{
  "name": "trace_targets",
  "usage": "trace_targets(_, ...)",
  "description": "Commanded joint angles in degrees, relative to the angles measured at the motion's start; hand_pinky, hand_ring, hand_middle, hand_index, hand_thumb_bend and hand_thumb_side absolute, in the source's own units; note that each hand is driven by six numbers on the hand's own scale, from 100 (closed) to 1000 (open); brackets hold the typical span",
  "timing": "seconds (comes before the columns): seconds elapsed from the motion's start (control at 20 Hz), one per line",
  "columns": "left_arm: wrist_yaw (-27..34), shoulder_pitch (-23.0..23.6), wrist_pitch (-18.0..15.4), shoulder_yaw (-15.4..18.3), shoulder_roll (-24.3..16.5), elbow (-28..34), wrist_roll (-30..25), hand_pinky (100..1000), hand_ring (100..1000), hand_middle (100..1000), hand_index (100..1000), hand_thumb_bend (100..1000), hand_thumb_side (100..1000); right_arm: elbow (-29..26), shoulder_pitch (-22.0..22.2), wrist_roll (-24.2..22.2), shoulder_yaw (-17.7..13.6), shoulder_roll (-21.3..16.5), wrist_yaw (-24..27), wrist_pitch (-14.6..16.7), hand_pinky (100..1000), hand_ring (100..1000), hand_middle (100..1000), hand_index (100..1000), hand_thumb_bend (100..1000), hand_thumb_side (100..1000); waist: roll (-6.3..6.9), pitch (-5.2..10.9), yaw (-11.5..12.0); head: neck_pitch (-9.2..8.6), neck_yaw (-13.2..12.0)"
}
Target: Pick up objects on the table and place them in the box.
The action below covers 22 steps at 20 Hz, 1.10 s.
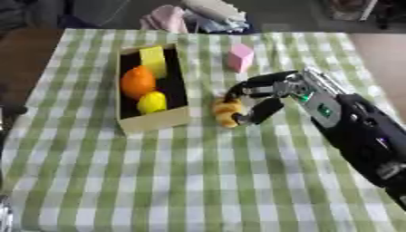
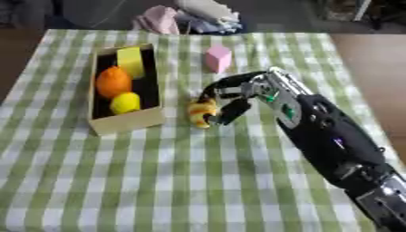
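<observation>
Three items lay in the box (image 1: 155,121) when we logged it: a yellow block (image 1: 154,60) leaning at the far end, an orange (image 1: 138,81) in the middle, and a lemon (image 1: 152,102) nearest the front wall. We recorded the box as an open cardboard tray with a dark inside, standing on the left half of a table (image 1: 198,181) covered in green-and-white check cloth. Just to the right of the box's front corner we found a small yellow-brown object (image 1: 226,113), lumpy in outline; we could not make out what it was. The right hand (image 1: 266,97) came in from the right side, its black forearm crossing the lower right of the cloth, with its fingers (image 1: 252,84) curled over the top of that object and its thumb (image 1: 264,110) bent in below, so that the object sat between them. The object rested on the cloth. A pink block (image 1: 240,57) stood upright on the cloth beyond the hand, apart from it and to the right of the box. Between the lumpy object and the box we noted only bare cloth and the box's near wall. Past the table's far edge we saw a heap of pale and pink fabric (image 2: 190,18). Part of the left hand showed at the left edge of the left eye view.
</observation>
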<state>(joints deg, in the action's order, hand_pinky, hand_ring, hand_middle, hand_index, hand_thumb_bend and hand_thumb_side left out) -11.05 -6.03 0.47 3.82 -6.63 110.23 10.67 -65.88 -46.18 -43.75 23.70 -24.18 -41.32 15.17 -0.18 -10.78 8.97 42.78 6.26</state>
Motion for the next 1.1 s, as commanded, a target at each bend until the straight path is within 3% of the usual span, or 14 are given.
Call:
trace_targets(0.05,-0.3,-0.1,-0.1,0.4,-0.9,0.9,-0.1,730,556,713,840,286,790,0.9,-0.2,1.8,-0.1,-0.5,-3.3,0.7,918,926,925,848,100,292,0.55,1.20,0.0,0.15,0.0)
trace_targets(0.35,-0.4,-0.1,0.0,0.4,-0.9,0.9,-0.2,729,556,713,839,290,790,3.1,0.2,8.1,-0.8,0.3,-7.9,2.0,899,892,869,731,100,304,0.57,1.12,0.0,0.24,0.0)
trace_targets(1.1,-0.5,-0.3,0.1,0.4,-0.4,0.9,0.0,726,553,711,837,300,790,9.2,2.2,32.8,-3.6,3.2,-17.6,2.8,815,753,661,346,100,262,0.77,0.32,0.0,0.11,0.2)
